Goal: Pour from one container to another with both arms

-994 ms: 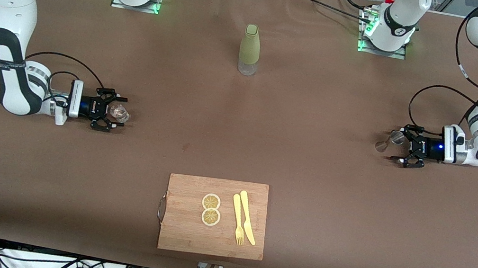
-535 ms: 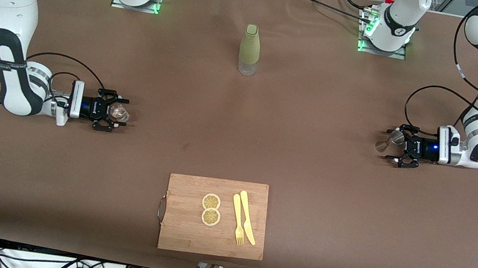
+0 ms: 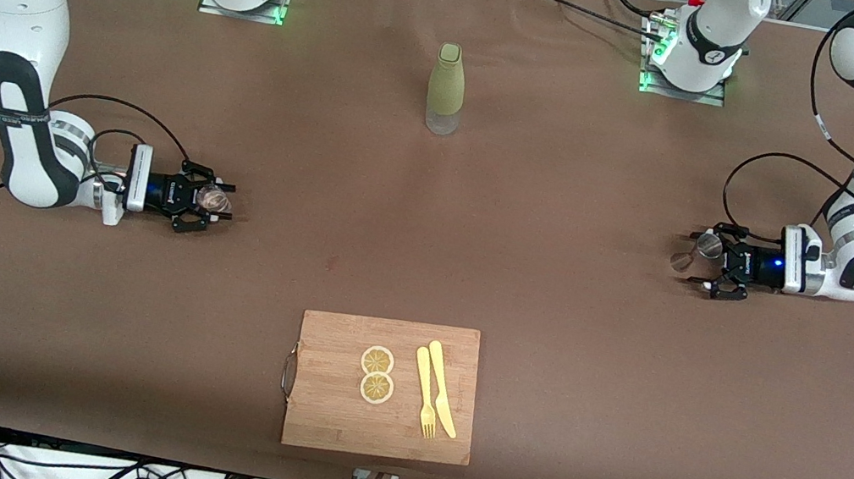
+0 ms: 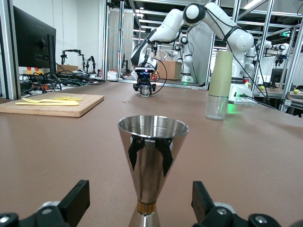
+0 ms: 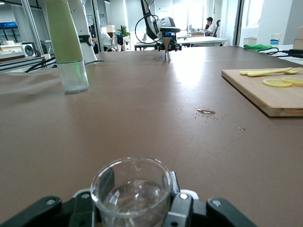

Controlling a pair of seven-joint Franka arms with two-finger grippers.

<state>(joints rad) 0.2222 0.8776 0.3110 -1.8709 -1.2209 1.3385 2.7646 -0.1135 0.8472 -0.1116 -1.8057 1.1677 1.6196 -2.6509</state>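
The right gripper (image 3: 215, 200) has drawn its fingers in since a second ago, and they now press against the sides of the small clear glass (image 3: 211, 199) that stands on the bench toward the right arm's end; in the right wrist view the glass (image 5: 131, 191) sits tight between the pads. That grasp looks made or very nearly made. The left gripper (image 3: 704, 262) has narrowed only a little: its fingers stand wide on either side of the steel jigger (image 3: 705, 248), with clear gaps showing in the left wrist view around the jigger (image 4: 152, 165), so nothing is held there yet. By my reading the task is at the pick-up stage, one vessel taken and the other about to be, with no pouring begun.

Both arms reach out low over the bench (image 3: 553, 311), wrists level, grippers lying horizontal and pointing toward the middle. The capped green bottle (image 3: 446, 88) stands midway between the bases, and the cutting board (image 3: 384, 387) with lemon slices and yellow cutlery lies at the bench's near edge
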